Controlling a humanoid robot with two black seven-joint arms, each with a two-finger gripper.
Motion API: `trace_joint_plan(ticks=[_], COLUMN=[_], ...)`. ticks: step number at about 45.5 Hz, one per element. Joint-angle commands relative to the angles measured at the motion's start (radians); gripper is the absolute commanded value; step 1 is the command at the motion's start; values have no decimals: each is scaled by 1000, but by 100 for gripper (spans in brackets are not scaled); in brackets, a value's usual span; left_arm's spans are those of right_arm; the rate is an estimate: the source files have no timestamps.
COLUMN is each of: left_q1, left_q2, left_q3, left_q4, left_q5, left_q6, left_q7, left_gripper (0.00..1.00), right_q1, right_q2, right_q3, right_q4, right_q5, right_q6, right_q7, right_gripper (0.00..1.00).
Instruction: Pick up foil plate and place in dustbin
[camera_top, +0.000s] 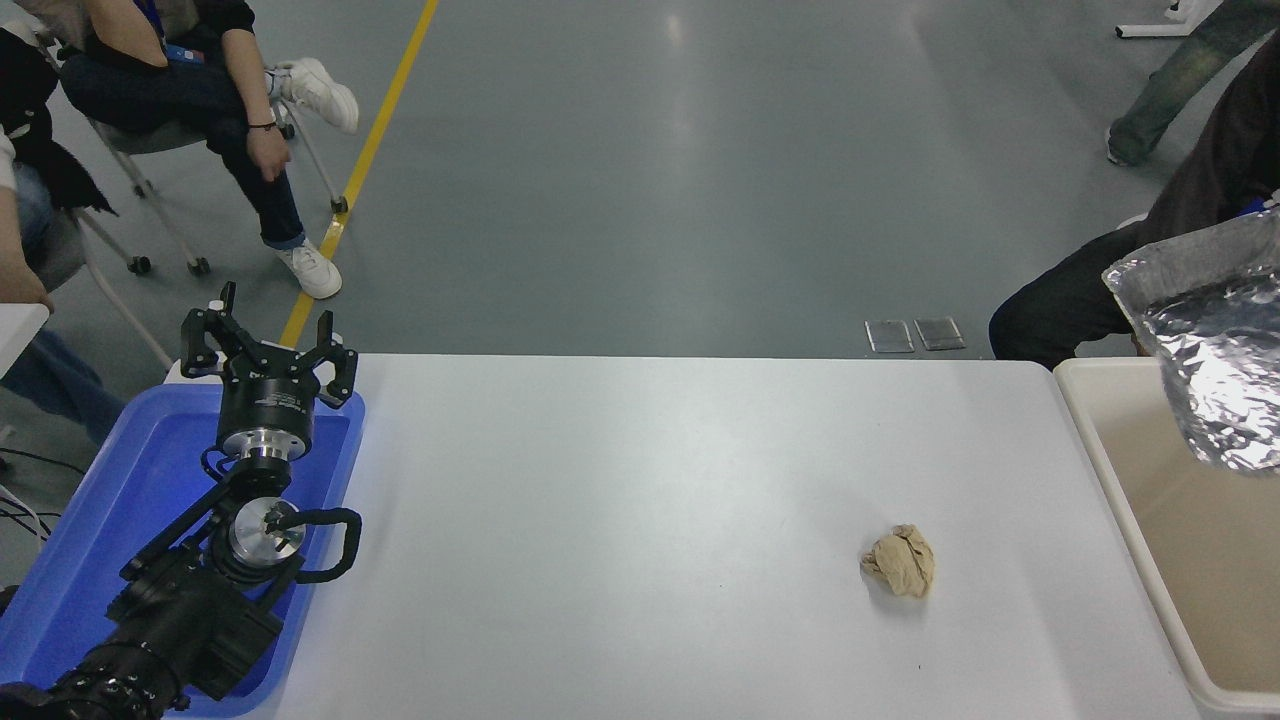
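Observation:
The foil plate (1215, 370), shiny crinkled silver, hangs in the air at the right edge, tilted, above the far end of the dustbin (1112, 480). The dustbin is a large cream tub at the table's right end, partly cut off by the picture's edge. My right gripper is out of view past the right edge, so I cannot see what holds the plate. My left gripper (268, 345) is open and empty, parked at the lower left over the blue tray.
A blue plastic tray (90, 540) lies at the table's left edge under the left arm. A tan crumpled paper ball (900, 561) sits on the table right of centre. People sit at the far left (200, 90) and behind the dustbin (1100, 280).

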Motion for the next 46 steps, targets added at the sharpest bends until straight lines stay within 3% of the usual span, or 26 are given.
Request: trace_joint_plan(ticks=[1,11,22,39,41,42,44,46], left_q1=[0,0,0,-1,-1,-1,-1,-1], left_q2=[0,0,0,0,0,0,0,0], left_q3=[0,0,0,0,-1,-1,-1,0], left_q4=[1,1,1,1,1,1,1,1], left_q5=[0,0,0,0,0,0,0,0], left_q6=[0,0,0,0,0,0,0,0], left_q7=[0,0,0,0,0,0,0,0], left_gripper=[99,99,99,99,99,99,99,99], right_q1=[-341,-687,-1061,-1274,-1276,-1276,-1276,-1274], right_q2=[-39,-34,99,242,244,244,244,244], right_q3=[139,276,469,632,632,632,635,639], right_q4=[-236,-425,-675,-815,-818,-819,-821,-821], right_q5=[-80,-80,-74,-64,-64,-64,-63,-58], right_q6=[-132,-303,-471,-537,-541,-541,-544,-544], right_q7=[28,28,28,15,15,15,15,15], right_gripper=[0,0,0,0,9,23,64,85])
